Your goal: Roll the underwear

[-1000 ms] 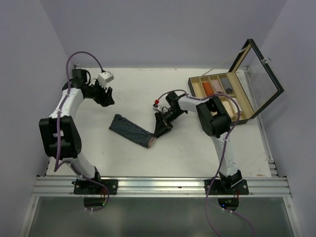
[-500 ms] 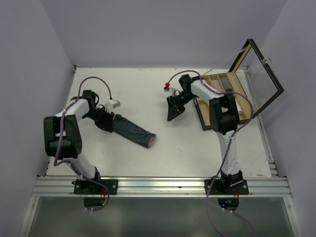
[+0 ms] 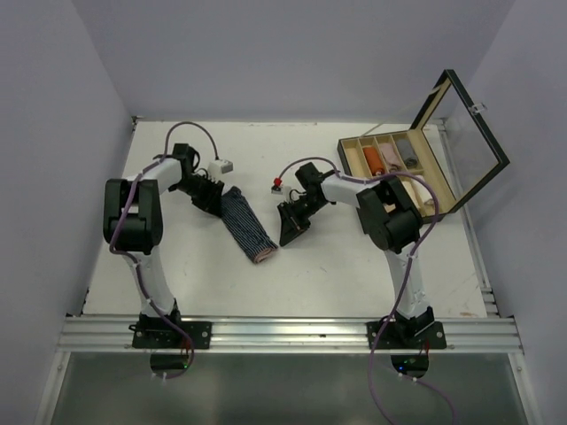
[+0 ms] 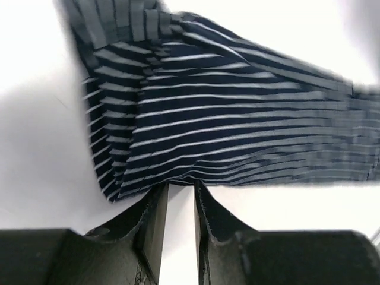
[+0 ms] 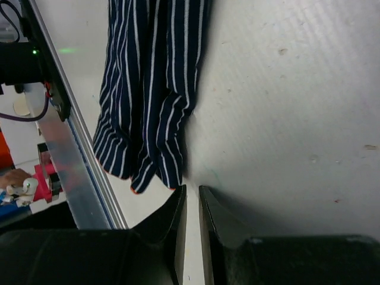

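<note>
Navy pale-striped cloth underwear (image 3: 246, 226), folded to a strip, lies mid-table between the arms, seemingly not yet rolled.
Left gripper (image 3: 214, 204): jaws nearly together at the strip's far-left end; cannot tell if they nip the hem. Right gripper (image 3: 286, 232): pressed together on nothing, just right of the near end. Best to catch that end squarely and roll tight, with the edges aligned. Scuffed white tabletop (image 3: 354, 266), lilac walls (image 3: 292, 62).

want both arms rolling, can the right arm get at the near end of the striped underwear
Probably yes: the right gripper sits just beside the near end of the striped underwear, only bare table between. Its jaws look almost shut, so they would have to open first.
</note>
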Robot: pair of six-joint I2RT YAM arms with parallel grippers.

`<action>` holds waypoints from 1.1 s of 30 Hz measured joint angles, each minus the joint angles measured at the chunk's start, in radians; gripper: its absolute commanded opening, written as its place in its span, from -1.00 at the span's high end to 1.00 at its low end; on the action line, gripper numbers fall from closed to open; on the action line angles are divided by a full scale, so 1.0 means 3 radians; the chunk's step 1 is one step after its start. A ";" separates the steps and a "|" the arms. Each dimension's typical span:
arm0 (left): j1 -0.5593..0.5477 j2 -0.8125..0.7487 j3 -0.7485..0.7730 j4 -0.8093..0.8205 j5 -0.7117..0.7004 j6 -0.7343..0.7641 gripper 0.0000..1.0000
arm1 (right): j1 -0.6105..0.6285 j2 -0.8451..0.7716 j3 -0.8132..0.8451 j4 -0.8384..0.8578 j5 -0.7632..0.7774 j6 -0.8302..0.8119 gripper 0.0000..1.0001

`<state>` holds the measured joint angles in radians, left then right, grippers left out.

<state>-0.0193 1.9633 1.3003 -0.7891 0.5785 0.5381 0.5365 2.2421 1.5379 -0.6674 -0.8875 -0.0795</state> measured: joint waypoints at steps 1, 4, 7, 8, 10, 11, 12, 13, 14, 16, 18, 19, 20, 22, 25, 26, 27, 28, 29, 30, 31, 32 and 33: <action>-0.0008 0.0090 0.0135 0.0029 0.0036 -0.0025 0.42 | 0.0028 -0.0060 -0.0108 0.0097 0.0006 0.0050 0.63; -0.0061 0.0356 0.0502 0.0148 0.0145 -0.0098 0.35 | 0.0109 -0.0183 -0.0360 0.0370 -0.0015 0.0214 0.63; -0.0148 0.0510 0.0726 0.0252 0.0235 -0.0122 0.28 | 0.0226 -0.0216 -0.0467 0.0657 -0.0043 0.0439 0.61; -0.0168 0.0529 0.0755 0.0278 0.0245 -0.0137 0.21 | 0.0275 -0.0216 -0.0486 0.0772 -0.0058 0.0524 0.60; -0.0206 0.0542 0.0778 0.0327 0.0263 -0.0161 0.12 | 0.0376 -0.0216 -0.0509 0.0980 -0.0061 0.0685 0.58; -0.0215 0.0537 0.0778 0.0337 0.0272 -0.0165 0.03 | 0.0432 -0.0216 -0.0511 0.1083 -0.0060 0.0762 0.58; -0.0217 0.0524 0.0767 0.0352 0.0276 -0.0163 0.00 | 0.0484 -0.0216 -0.0511 0.1175 -0.0061 0.0833 0.58; -0.0214 0.0479 0.0712 0.0399 0.0284 -0.0160 -0.04 | 0.0530 -0.0219 -0.0511 0.1258 -0.0062 0.0896 0.58; -0.0205 0.0406 0.0638 0.0404 0.0282 -0.0156 -0.11 | 0.0561 -0.0228 -0.0514 0.1319 -0.0065 0.0944 0.57; -0.0188 0.0206 0.0501 0.0360 0.0281 -0.0120 -0.14 | 0.0613 -0.0275 -0.0543 0.1397 -0.0066 0.1022 0.57; -0.0177 -0.0092 0.0370 0.0299 0.0268 -0.0072 -0.07 | 0.0605 -0.0421 -0.0659 0.1433 -0.0061 0.1078 0.54; -0.0175 -0.0257 0.0324 0.0276 0.0253 -0.0064 -0.06 | 0.0577 -0.0496 -0.0717 0.1438 -0.0062 0.1101 0.54; -0.0177 -0.0425 0.0287 0.0251 0.0234 -0.0058 -0.03 | 0.0556 -0.0577 -0.0782 0.1456 -0.0061 0.1120 0.54; -0.0181 -0.0776 0.0168 0.0233 0.0211 -0.0058 -0.01 | 0.0505 -0.0791 -0.0954 0.1518 -0.0020 0.1217 0.53; -0.0249 -0.1298 -0.0141 0.0223 0.0083 -0.0067 0.06 | 0.0454 -0.1105 -0.1326 0.1877 0.0104 0.1558 0.52; -0.0308 -0.1451 -0.0268 0.0206 0.0015 -0.0075 0.10 | 0.0451 -0.1170 -0.1460 0.2055 0.0149 0.1724 0.52; -0.0395 -0.1573 -0.0393 0.0198 -0.0042 -0.0081 0.10 | 0.0454 -0.1191 -0.1558 0.2205 0.0191 0.1898 0.53; -0.0496 -0.1662 -0.0505 0.0186 -0.0102 -0.0100 0.09 | 0.0458 -0.1188 -0.1615 0.2321 0.0221 0.2024 0.53; -0.0586 -0.1706 -0.0584 0.0178 -0.0160 -0.0117 0.09 | 0.0459 -0.1158 -0.1682 0.2482 0.0253 0.2179 0.55; -0.0692 -0.1733 -0.0671 0.0169 -0.0228 -0.0160 0.09 | 0.0465 -0.1118 -0.1728 0.2605 0.0295 0.2322 0.55; -0.0799 -0.1738 -0.0748 0.0164 -0.0287 -0.0197 0.09 | 0.0470 -0.1068 -0.1757 0.2707 0.0320 0.2447 0.56; -0.0893 -0.1737 -0.0814 0.0159 -0.0362 -0.0245 0.09 | 0.0473 -0.1008 -0.1762 0.2787 0.0347 0.2550 0.57; -0.0980 -0.1736 -0.0868 0.0148 -0.0423 -0.0289 0.09 | 0.0476 -0.0942 -0.1762 0.2873 0.0374 0.2651 0.58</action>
<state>-0.3134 1.4425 1.0397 -0.7448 0.4515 0.4515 0.6792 1.9594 1.0092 0.1944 -0.7753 0.7158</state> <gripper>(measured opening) 0.455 0.221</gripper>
